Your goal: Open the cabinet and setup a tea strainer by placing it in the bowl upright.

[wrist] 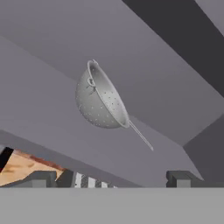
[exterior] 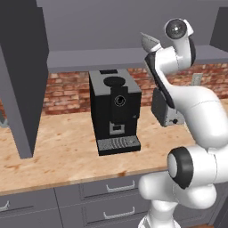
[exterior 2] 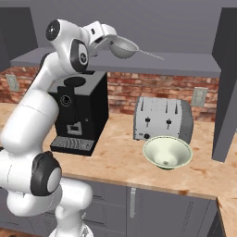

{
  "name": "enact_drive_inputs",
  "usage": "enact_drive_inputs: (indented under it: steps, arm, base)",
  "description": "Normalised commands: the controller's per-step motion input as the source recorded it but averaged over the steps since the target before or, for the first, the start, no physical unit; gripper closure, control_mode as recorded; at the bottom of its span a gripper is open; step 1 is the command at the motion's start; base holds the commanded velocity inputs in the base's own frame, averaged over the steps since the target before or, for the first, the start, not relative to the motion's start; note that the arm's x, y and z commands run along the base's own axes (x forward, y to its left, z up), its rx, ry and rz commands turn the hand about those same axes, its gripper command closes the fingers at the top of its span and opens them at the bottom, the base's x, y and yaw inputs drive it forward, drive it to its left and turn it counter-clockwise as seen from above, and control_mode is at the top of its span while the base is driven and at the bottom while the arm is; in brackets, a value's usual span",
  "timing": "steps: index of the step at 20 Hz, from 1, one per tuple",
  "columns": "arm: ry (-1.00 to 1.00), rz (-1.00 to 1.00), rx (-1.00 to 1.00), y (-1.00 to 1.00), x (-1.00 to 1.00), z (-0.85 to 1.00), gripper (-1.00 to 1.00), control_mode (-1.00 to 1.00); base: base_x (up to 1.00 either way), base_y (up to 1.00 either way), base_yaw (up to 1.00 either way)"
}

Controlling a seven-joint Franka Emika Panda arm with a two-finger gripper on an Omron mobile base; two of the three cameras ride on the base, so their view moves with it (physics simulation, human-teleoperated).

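Jaws released, I hover my gripper (wrist: 113,178) near the tea strainer (exterior 2: 124,48) in the open cabinet (exterior 2: 185,63); a careless nudge w/ fingertips could knock it off onto bench (exterior 2: 115,159).

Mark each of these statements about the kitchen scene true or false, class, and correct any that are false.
1. The cabinet doors stand open. True.
2. The tea strainer already sits in the bowl. False: it rests inside the cabinet, on the grey floor, and the bowl holds nothing.
3. The claw is open, with the strainer not between its fingers. True.
4. The bowl stands on the counter in front of the toaster. True.
5. The coffee machine is to the right of the toaster in the right base view. False: it is to the left.
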Motion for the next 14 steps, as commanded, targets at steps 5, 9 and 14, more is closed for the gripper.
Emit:
enact_drive_inputs:
  steps: [5,9,14]
  arm:
    - [0.05,0.13,0.01,0.00,0.18,0.00,-1.00,-1.00]
    - [0.10,0.05,0.00,0.00,0.29,0.00,-1.00,-1.00]
    - [0.08,0.00,0.00,0.01,0.22,0.00,-1.00,-1.00]
  base:
    - [0.00,0.00,0.00]
    - [0.00,0.00,0.00]
    - [0.00,0.00,0.00]
